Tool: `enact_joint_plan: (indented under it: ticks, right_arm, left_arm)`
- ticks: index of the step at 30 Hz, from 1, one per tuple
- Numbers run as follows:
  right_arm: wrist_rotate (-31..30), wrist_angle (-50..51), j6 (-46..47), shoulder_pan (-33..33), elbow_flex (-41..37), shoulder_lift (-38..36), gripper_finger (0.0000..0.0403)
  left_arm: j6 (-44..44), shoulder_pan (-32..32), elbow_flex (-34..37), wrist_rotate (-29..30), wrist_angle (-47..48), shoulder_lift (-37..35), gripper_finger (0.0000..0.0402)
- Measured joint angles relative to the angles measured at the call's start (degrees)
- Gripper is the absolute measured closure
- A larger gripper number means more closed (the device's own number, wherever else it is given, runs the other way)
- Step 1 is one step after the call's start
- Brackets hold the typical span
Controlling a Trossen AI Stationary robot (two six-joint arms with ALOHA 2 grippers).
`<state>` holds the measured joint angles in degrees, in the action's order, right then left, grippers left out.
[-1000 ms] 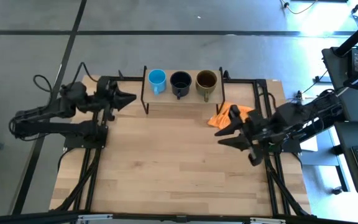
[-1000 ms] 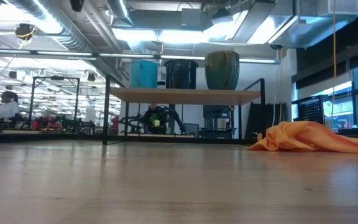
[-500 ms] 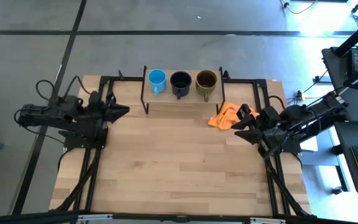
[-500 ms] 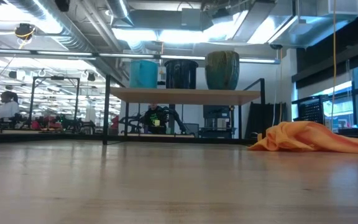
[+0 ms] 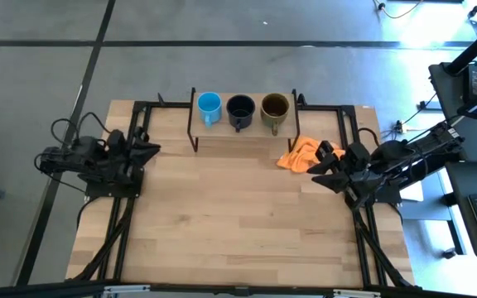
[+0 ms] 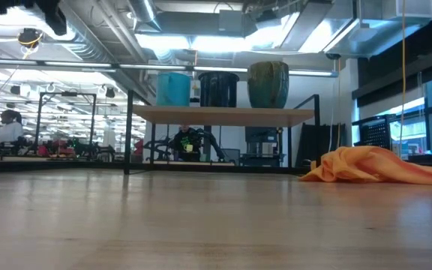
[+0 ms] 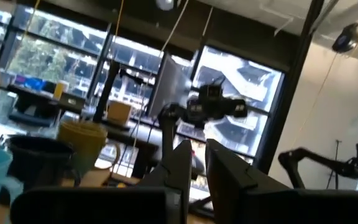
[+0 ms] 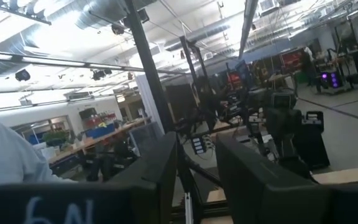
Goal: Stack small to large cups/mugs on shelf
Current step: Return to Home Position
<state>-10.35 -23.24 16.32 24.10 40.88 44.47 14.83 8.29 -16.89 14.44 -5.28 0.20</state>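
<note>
Three mugs stand upright in a row on the low wooden shelf point(image 5: 222, 129) at the table's far edge. From left to right they are light blue point(image 5: 209, 106), black point(image 5: 240, 108) and olive-brown point(image 5: 275, 108). The low view shows the shelf point(image 6: 223, 115) with the same row: blue point(image 6: 174, 88), black point(image 6: 218, 88), olive point(image 6: 268, 84). My left gripper point(image 5: 152, 149) is shut and empty at the table's left side, pointing right. My right gripper point(image 5: 316, 172) is at the right side beside an orange cloth, a little open and empty. The left wrist view shows the mugs off to the side point(image 7: 36, 163).
A crumpled orange cloth point(image 5: 303, 153) lies on the table right of the shelf, close to my right gripper, and also shows in the low view point(image 6: 373, 165). Black frame rails point(image 5: 342, 132) run along both table sides. The bare wooden tabletop point(image 5: 238, 215) spreads in front of the shelf.
My left arm has drawn back from the shelf toward the table's left edge and a little nearer. My right arm has pulled back toward the right edge, and its fingers have stayed as far apart as before. The mugs and the cloth have stayed put.
</note>
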Motion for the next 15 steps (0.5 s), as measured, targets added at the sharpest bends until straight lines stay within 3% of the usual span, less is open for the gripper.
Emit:
enact_joint_plan:
  ticks: [15]
  right_arm:
    - [-0.07, 1.42, 1.64, 0.00, 0.00, 0.00, 0.0289]
  left_arm:
    - [1.90, 0.00, 15.04, 1.07, -20.96, -0.06, 0.0360]
